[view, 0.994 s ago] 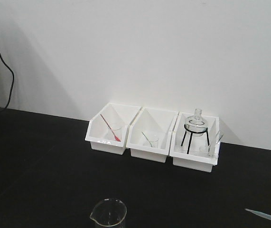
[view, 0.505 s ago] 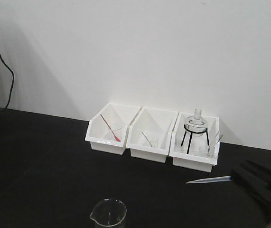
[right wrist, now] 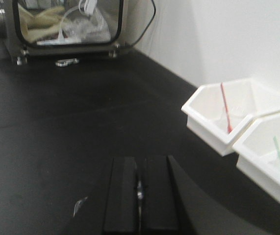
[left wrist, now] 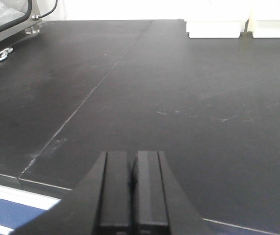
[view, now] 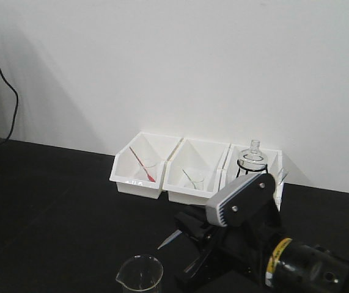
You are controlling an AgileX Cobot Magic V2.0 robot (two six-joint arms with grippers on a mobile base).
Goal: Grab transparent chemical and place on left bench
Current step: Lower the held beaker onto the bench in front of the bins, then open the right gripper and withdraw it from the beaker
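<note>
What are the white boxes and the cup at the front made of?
The three white bins look like smooth plastic: opaque, evenly white, with thin molded walls. The beaker at the front looks like clear glass, since the black benchtop shows through it and its rim and spout glint, though clear plastic is possible.

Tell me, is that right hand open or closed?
Closed. The right hand has its pads pressed together on the clear pipette, whose thin tip pokes out over the black bench.
</note>
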